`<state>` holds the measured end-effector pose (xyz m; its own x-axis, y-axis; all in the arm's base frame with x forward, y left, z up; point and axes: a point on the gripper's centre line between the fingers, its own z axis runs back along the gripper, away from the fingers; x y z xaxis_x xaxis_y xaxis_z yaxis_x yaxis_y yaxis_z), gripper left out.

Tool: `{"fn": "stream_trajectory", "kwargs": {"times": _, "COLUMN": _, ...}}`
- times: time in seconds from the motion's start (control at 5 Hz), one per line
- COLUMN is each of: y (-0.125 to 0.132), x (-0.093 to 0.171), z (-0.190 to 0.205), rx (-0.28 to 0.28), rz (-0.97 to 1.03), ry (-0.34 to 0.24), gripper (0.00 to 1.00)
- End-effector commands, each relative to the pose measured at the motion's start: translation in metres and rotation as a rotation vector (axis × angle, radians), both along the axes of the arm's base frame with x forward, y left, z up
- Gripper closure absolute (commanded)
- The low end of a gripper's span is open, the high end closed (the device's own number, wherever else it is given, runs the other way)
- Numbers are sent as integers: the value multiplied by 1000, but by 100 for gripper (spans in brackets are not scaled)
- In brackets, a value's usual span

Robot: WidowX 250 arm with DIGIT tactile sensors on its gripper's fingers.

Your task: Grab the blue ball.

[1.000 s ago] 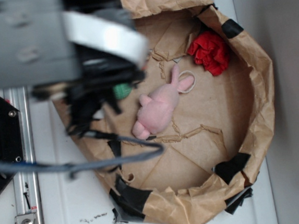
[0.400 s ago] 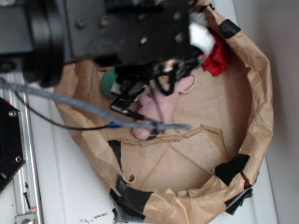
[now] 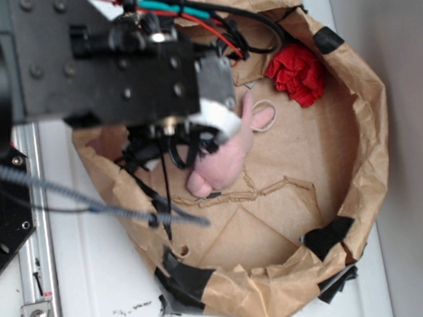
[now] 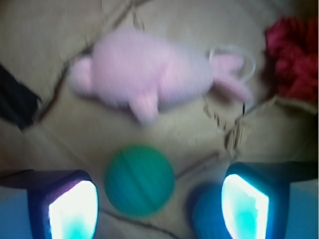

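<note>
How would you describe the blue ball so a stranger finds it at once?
Look in the paper basket, below the pink bunny in the wrist view. Two balls lie there; the blue ball is the darker one, half hidden by the right finger, beside the green ball.

Blue ball (image 4: 204, 214) beside green ball (image 4: 139, 180)

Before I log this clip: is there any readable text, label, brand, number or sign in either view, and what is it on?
None can be read in either view.
Arm housing: bolts and cables only, no marking.
Paper-lined bin: plain brown paper and black tape.
Pink plush bunny, red cloth, green ball, blue ball: no tags or print visible; the wrist view is blurred.
</note>
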<state>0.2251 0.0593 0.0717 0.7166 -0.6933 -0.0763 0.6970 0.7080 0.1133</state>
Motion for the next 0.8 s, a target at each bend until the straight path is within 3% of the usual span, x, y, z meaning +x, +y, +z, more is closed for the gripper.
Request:
{"fn": "stream_trajectory", "kwargs": {"times": 0.0, "y": 32, "x": 5, "z": -12, "rx": 94, "rz": 31, "ry": 48, "gripper": 0}}
{"fn": "stream_trajectory", "kwargs": {"times": 0.2, "y": 34, "x": 1, "z": -34, "rx": 130, "rz": -33, "ry": 63, "gripper": 0}}
{"fn": "stream_trajectory", "kwargs": {"times": 0.6, "y": 43, "x": 4, "z": -45, "rx": 105, "rz": -56, "ry": 29, "gripper": 0}}
